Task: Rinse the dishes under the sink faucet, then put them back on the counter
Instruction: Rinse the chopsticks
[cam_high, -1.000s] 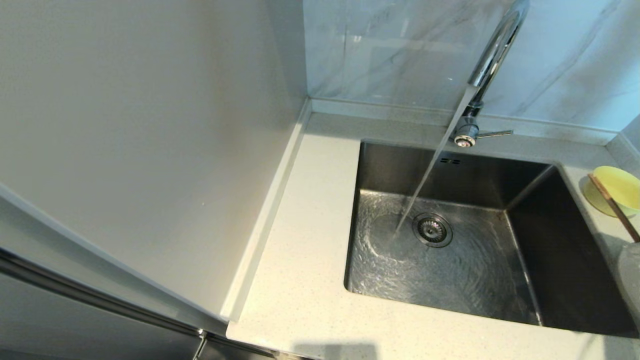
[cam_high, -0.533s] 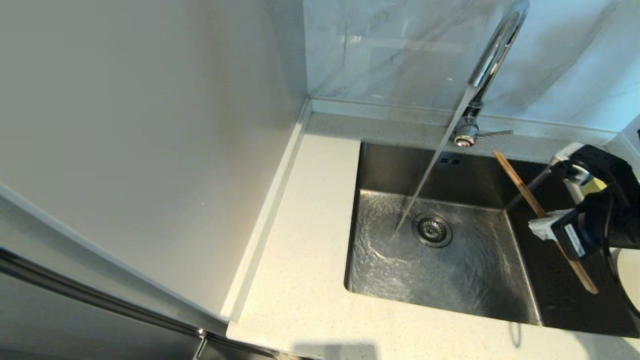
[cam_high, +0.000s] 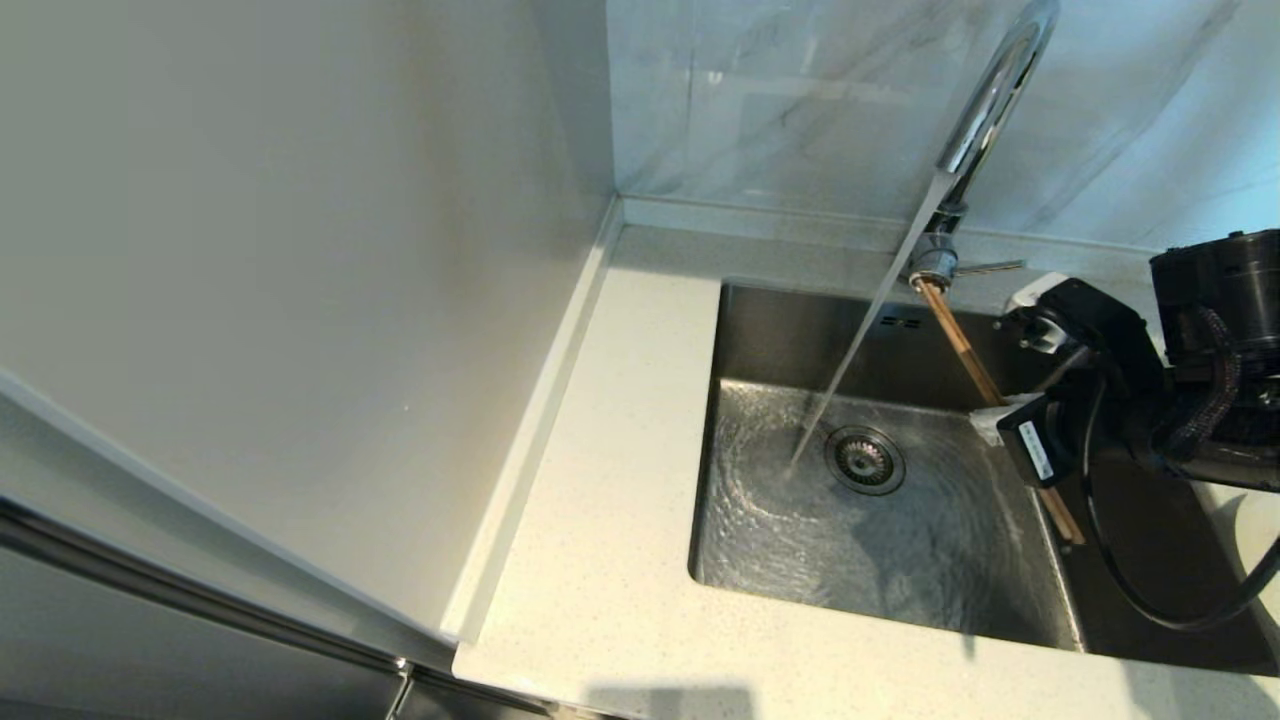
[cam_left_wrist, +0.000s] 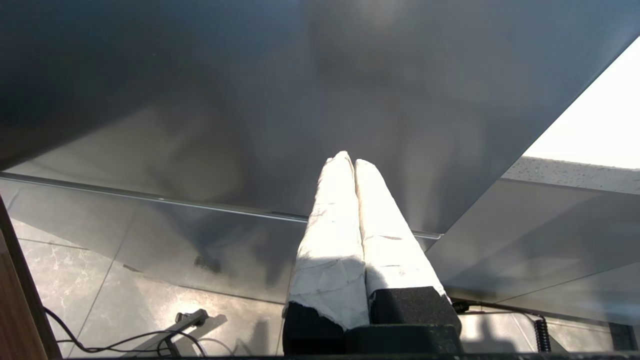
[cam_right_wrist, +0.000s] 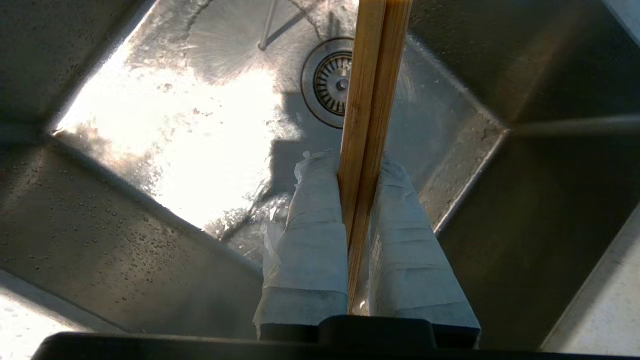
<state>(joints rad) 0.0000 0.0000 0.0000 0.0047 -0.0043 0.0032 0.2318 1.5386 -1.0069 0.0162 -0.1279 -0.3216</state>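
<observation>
My right gripper hangs over the right half of the sink, shut on a pair of wooden chopsticks. They slant from near the faucet's base down to the sink's right side. In the right wrist view the chopsticks are pinched between the taped fingers, above the drain. The chrome faucet runs, and its stream lands left of the drain, apart from the chopsticks. The yellow bowl is hidden behind my right arm. A pale sliver of the white plate shows at the right edge. My left gripper is shut and empty, below counter level.
The speckled counter runs left of and in front of the sink. A tall pale panel stands along its left side, and the marble-veined wall rises behind. The faucet lever points right. Water sheets over the basin floor.
My right arm has come in from the right with the chopsticks, moving left over the sink toward the stream. It now covers the yellow bowl. Water keeps running.
</observation>
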